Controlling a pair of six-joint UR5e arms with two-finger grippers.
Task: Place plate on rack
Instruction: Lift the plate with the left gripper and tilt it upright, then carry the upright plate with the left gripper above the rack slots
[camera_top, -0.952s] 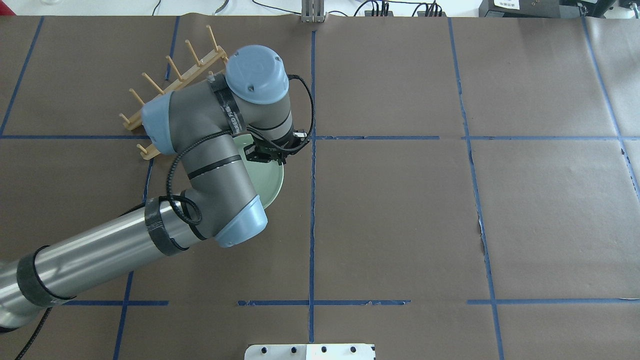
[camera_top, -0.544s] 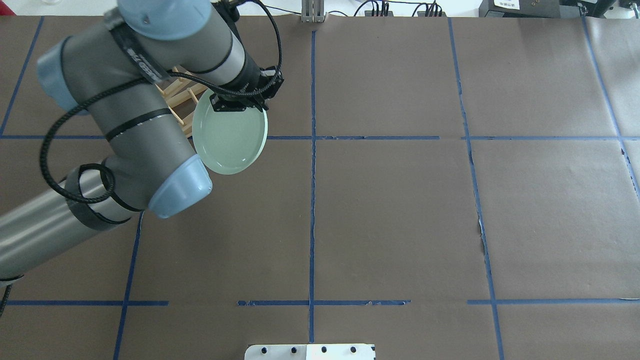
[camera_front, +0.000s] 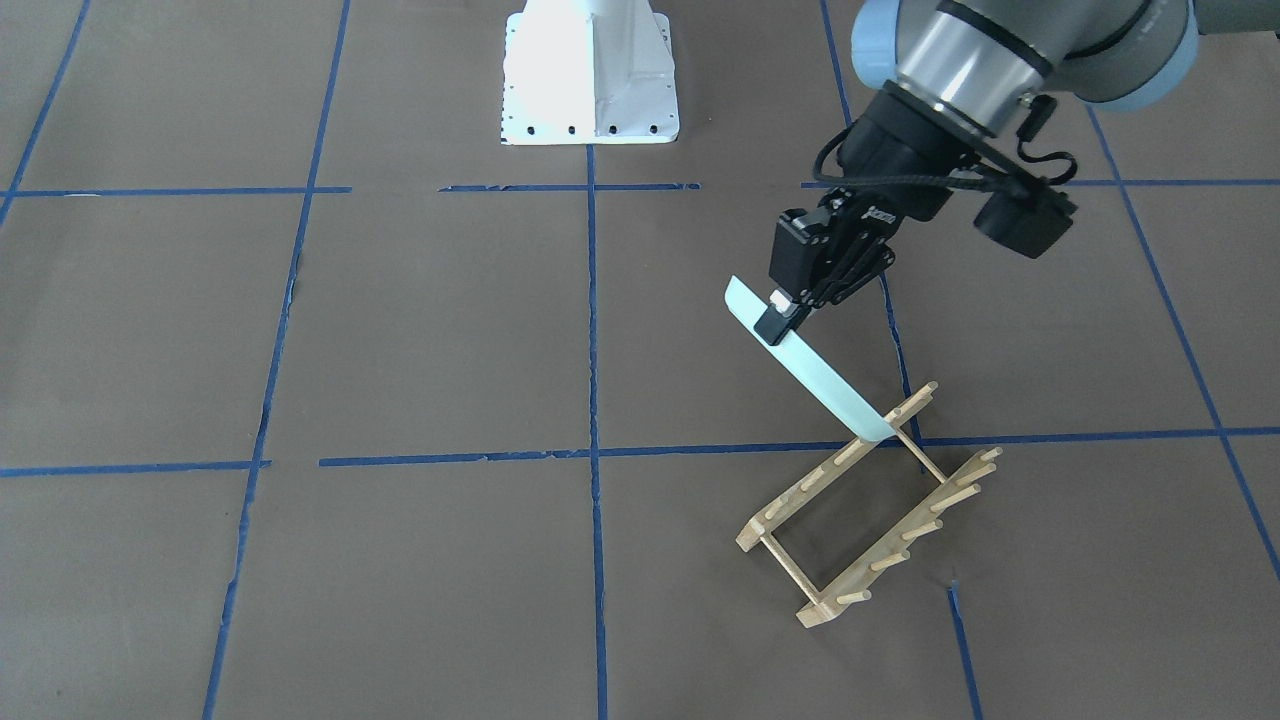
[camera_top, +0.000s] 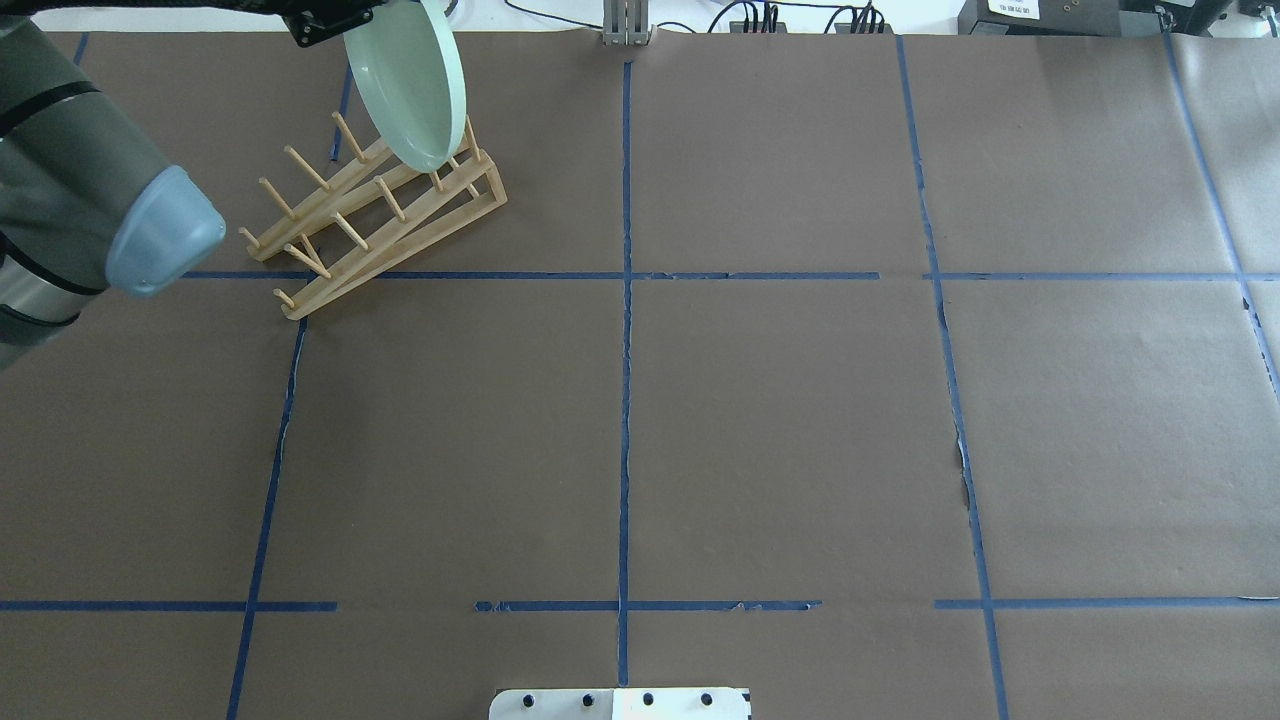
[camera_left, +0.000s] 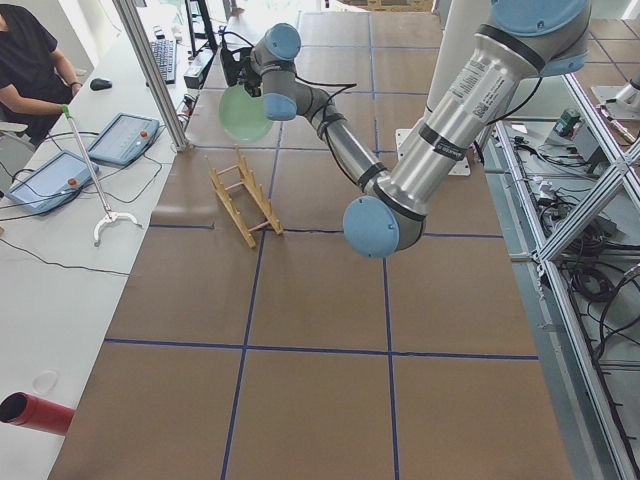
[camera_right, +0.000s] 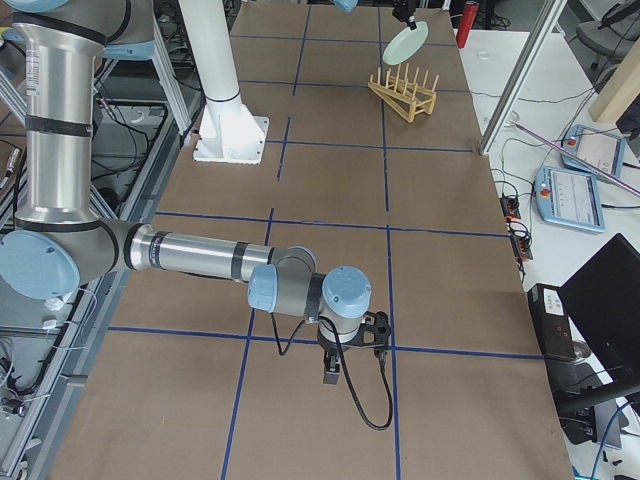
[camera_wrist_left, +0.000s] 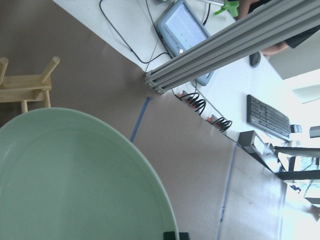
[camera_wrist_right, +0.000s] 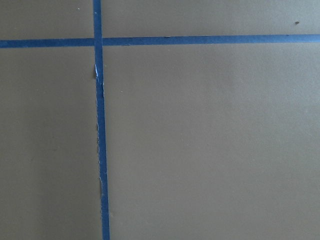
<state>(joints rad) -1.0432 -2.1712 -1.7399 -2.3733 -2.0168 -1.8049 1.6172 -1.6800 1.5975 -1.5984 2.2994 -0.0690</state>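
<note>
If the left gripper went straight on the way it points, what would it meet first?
Likely the table beside the rack: the left gripper, shut on the plate, aims slantwise past the rack at the table, so the plate's lower edge would touch it first. Depth is unclear.

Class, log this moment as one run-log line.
left gripper shut on plate | plate tilted above rack, unslotted | right gripper state unclear

Brown worktop (camera_top: 780, 400) gridded with blue tape lines (camera_top: 624, 430); white base plate (camera_front: 588, 75) bolted at one edge. Alongside, a white bench (camera_left: 60, 300) with two tablets (camera_left: 125, 135), keyboard (camera_left: 163, 58), red tube (camera_left: 35, 413), and a seated operator (camera_left: 30, 60) in black.
</note>
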